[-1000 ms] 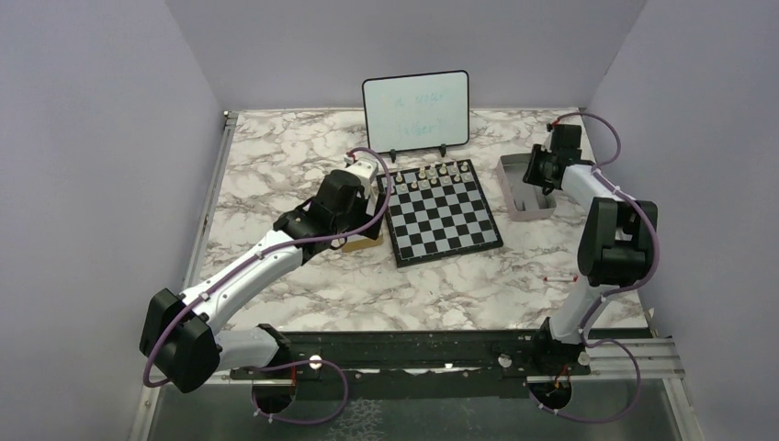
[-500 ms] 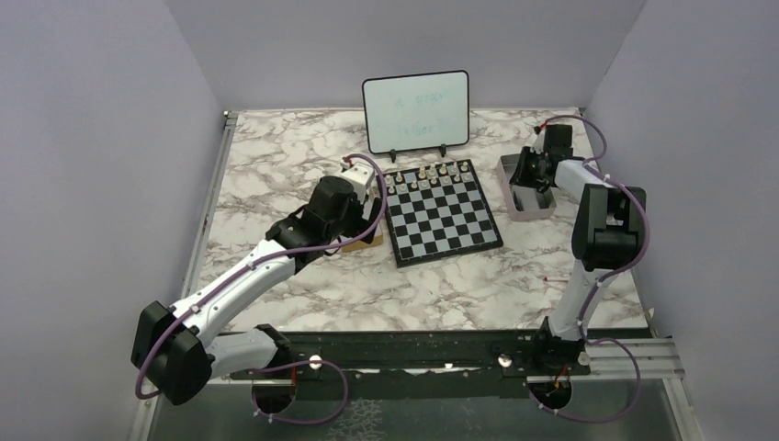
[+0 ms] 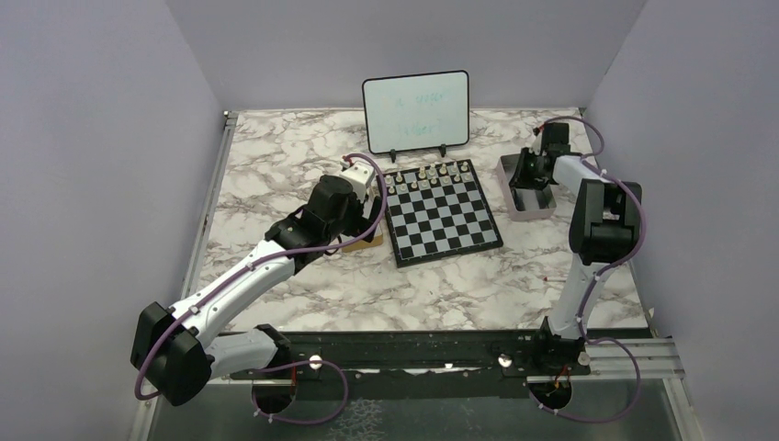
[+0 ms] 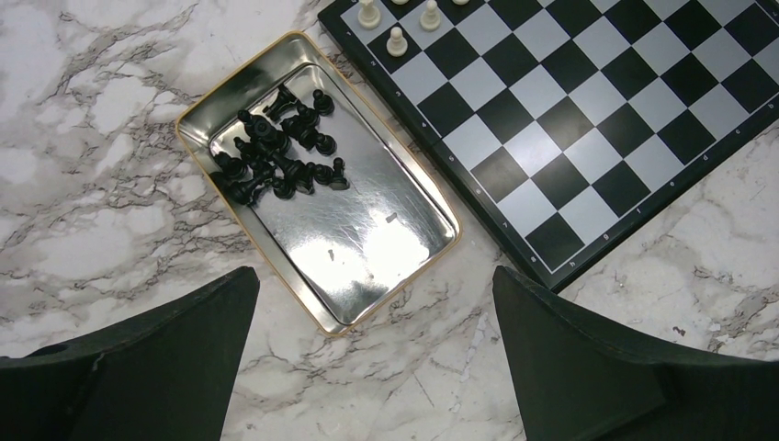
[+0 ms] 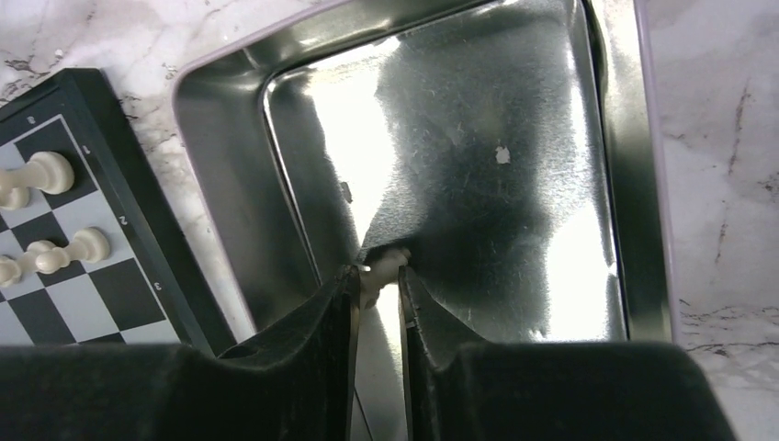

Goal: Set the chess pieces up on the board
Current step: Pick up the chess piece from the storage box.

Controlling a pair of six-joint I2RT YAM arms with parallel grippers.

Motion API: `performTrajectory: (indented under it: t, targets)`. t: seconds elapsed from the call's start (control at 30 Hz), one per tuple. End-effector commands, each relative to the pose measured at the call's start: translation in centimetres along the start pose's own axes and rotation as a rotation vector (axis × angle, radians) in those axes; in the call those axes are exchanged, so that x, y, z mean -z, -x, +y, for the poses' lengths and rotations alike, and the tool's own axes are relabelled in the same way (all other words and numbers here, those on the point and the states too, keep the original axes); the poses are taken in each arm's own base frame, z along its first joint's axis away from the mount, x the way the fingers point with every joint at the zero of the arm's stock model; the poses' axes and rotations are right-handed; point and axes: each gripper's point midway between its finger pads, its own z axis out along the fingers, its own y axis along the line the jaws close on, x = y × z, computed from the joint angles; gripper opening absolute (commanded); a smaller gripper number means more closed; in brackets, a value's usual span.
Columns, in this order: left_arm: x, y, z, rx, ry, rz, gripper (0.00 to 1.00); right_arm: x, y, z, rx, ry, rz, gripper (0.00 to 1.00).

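Observation:
The board lies mid-table, with white chess pieces on its far rows. My left gripper hangs open over bare marble, just short of a gold-rimmed tin that holds several black pieces and sits left of the board. My right gripper is down inside a grey tin to the right of the board. Its jaws are closing on a small white chess piece, whose top pokes out between the fingertips.
A whiteboard on a stand rises behind the chessboard. A small red-and-white stick lies on the marble near the right arm. Purple walls close in the table on three sides.
The right gripper's jaws have narrowed onto the white piece in the grey tin, and the right arm shifted slightly. The left arm drew back a little and then held still.

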Motion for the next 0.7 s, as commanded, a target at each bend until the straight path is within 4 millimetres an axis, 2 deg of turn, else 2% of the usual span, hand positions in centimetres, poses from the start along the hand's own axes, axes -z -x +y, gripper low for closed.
performTrajectory:
  t: [0.0,0.27,0.43,0.67]
  targets:
    - [0.1,0.6,0.3,-0.011,0.012,-0.031,0.98,-0.4,-1.1,-1.3,-0.024,-0.075,0.057,0.26]
    - [0.3,0.7,0.4,-0.010,0.016,-0.037,0.98,-0.1,-1.9,-2.3,-0.017,-0.149,0.105,0.23]
    - [0.4,0.8,0.4,-0.006,0.017,-0.041,0.98,0.2,-1.8,-1.8,-0.040,-0.128,0.099,0.23]
    - [0.4,0.7,0.1,-0.006,0.000,-0.040,0.98,0.5,-2.2,-1.6,-0.024,-0.122,0.125,0.30]
